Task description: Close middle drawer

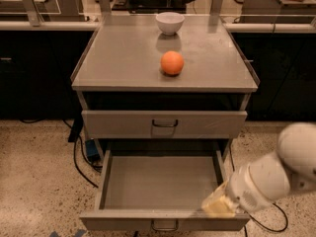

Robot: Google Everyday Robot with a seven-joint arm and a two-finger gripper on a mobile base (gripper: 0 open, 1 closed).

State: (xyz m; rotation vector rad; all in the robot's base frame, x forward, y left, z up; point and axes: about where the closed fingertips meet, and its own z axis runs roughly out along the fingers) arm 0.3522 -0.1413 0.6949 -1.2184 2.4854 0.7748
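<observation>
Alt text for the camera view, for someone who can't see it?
The middle drawer stands open and empty, the end effector at its front right corner. An orange and a white bowl sit on the cabinet.
</observation>
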